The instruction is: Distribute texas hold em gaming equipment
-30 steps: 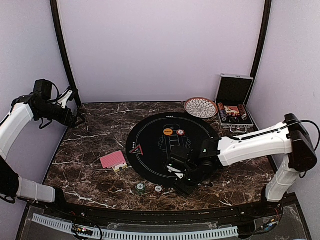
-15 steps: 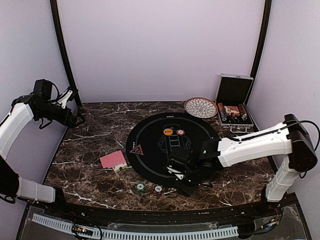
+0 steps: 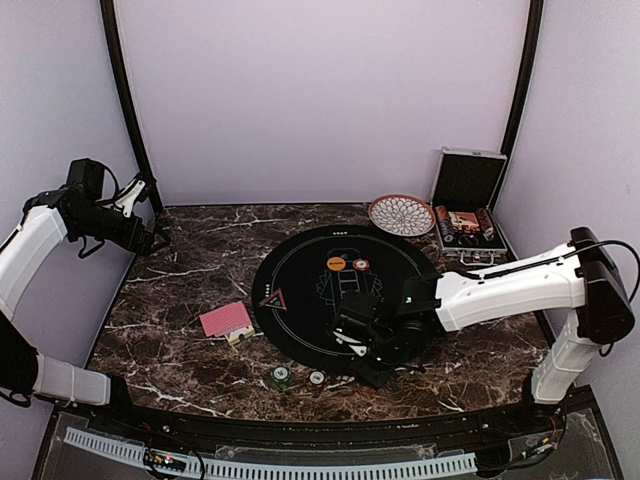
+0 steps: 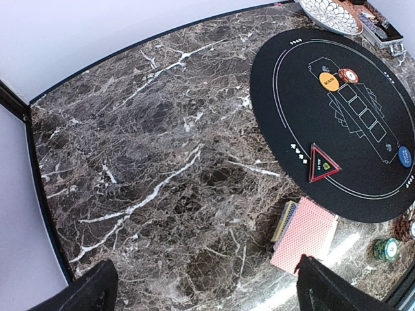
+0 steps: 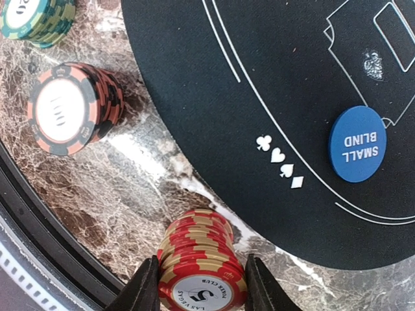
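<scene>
My right gripper (image 5: 201,288) is low over the marble by the near rim of the black mat (image 5: 259,78), shut on a stack of red poker chips (image 5: 201,265) with a finger pressed to each side. A red-and-black chip stack (image 5: 68,107) and a green stack (image 5: 35,19) stand to its left. A blue button disc (image 5: 356,144) lies on the mat. The pink-backed cards (image 3: 226,319) lie left of the mat. An orange disc (image 3: 335,264) and a red-white chip (image 3: 361,264) sit on the mat's far side. My left gripper (image 3: 160,238) hangs open at the far left, holding nothing.
A patterned bowl (image 3: 401,214) and an open silver case (image 3: 468,195) with more chips stand at the back right. A red triangle marker (image 4: 321,163) lies on the mat's left edge. The table's raised front rim runs just in front of the red stack.
The right jaws have narrowed until they touch both sides of the red chip stack. The left arm has not moved.
</scene>
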`<state>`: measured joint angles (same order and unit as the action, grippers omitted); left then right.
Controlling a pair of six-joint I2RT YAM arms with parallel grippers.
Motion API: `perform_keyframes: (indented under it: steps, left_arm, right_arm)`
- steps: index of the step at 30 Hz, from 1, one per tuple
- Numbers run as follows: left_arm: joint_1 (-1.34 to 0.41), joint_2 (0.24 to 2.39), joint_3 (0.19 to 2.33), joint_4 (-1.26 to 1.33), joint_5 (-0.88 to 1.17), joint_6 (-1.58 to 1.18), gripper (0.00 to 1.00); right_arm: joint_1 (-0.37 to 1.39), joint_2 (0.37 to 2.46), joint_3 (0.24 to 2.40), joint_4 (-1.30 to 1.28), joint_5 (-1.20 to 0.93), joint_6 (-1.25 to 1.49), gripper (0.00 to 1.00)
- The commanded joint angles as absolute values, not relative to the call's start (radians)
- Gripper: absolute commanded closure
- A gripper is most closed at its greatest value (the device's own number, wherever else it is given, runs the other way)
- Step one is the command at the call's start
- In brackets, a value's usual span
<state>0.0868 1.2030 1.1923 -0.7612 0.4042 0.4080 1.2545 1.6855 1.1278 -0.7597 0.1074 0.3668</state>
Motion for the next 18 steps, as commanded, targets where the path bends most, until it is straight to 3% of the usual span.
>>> perform_keyframes:
  steps: [1,9,18]
  left_arm:
    - [0.084,1.187,1.200,-0.793,0.407,0.417,0.01]
    - [0.084,1.183,1.200,-0.795,0.410,0.415,0.01]
    - [0.084,1.171,1.197,-0.800,0.420,0.415,0.01]
  right_arm:
    - [1.268,1.673,1.200,-0.802,0.146,0.353,0.87]
    - [1.238,1.767,1.402,-0.811,0.189,0.315,0.90]
    - [1.179,2.089,1.766,-0.759,0.178,0.285,0.91]
